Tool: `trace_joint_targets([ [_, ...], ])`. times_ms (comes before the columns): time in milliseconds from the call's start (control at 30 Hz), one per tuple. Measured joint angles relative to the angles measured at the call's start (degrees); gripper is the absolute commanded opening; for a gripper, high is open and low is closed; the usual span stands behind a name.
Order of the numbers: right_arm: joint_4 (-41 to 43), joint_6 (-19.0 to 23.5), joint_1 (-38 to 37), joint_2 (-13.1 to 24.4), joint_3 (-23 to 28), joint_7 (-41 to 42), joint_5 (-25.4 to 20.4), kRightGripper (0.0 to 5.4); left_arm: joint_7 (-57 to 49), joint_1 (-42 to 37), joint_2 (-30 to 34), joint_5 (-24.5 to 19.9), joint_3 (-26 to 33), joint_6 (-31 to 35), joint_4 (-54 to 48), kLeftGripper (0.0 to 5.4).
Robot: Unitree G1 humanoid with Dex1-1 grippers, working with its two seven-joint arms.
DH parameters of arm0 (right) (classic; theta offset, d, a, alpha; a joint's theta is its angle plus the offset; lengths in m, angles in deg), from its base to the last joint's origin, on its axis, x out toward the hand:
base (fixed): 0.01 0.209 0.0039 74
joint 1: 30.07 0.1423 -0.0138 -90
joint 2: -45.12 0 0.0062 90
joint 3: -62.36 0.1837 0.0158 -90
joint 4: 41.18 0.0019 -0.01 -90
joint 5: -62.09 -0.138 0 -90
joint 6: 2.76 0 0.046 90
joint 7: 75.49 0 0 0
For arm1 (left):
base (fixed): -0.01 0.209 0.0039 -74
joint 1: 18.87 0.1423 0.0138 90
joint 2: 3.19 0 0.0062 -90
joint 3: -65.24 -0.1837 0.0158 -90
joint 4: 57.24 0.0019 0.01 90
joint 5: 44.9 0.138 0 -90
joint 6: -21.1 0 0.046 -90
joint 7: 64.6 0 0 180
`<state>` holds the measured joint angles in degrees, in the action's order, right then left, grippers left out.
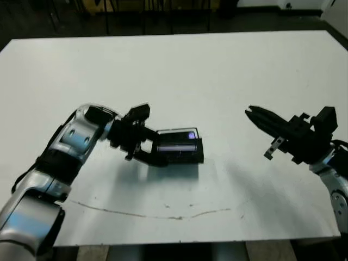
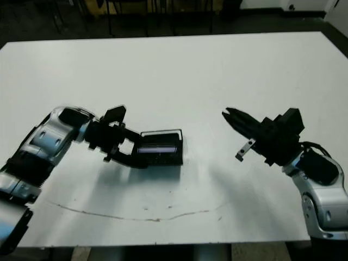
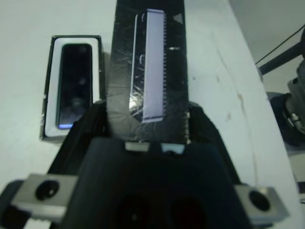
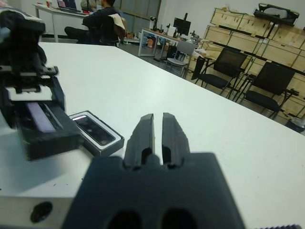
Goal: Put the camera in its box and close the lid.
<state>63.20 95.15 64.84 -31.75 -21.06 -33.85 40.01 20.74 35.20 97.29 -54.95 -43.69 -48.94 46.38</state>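
The box (image 3: 98,71), a shallow black tray with white lining, lies flat on the white table. The camera (image 3: 74,83), a slim black bar with a purplish glint, rests inside it. My left gripper (image 1: 152,148) is shut on one end of the lid (image 1: 182,151). This flat black cover with a greyish patch (image 3: 153,67) is held roughly flat right beside the box (image 1: 182,132), on its near side. My right gripper (image 1: 251,113) hovers to the right, well apart from the box. Its fingers (image 4: 145,131) are shut on nothing.
A thin brownish line (image 1: 163,211) runs across the table near its front edge. Beyond the table's far side, the right wrist view shows a seated person (image 4: 102,19), office chairs (image 4: 264,86) and stacked wooden crates (image 4: 257,24).
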Motion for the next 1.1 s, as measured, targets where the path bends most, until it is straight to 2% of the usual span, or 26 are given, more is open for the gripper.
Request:
trace_joint_targets([
  [200, -1.4, -0.6, 0.4, 0.0, 0.0, 0.7, 0.1, 0.00, 0.2, 0.0, 2.0, -3.5, 1.7, 2.8, -2.9, 2.71],
  [500, -0.8, -0.1, 0.4, 0.0, 0.0, 0.1, 0.2, 0.00, -2.8, -0.3, 2.0, -4.5, 4.1, 1.3, 3.3, 2.71],
  [600, -1.1, -0.1, 0.5, 0.0, -0.1, 0.2, 0.2, 0.00, -6.5, -1.1, 1.7, -2.3, 4.1, -0.7, 6.5, 2.71],
  [800, -1.2, -0.1, 0.8, 0.0, -0.5, 0.1, 0.8, 0.00, -11.0, -4.7, -1.4, 1.2, 4.1, -5.2, 19.1, 2.71],
  [1100, -4.2, -3.8, 1.0, -0.2, -0.8, 1.3, 1.3, 0.00, -13.9, -7.4, -6.2, 4.3, 3.9, -9.5, 28.6, 2.71],
])
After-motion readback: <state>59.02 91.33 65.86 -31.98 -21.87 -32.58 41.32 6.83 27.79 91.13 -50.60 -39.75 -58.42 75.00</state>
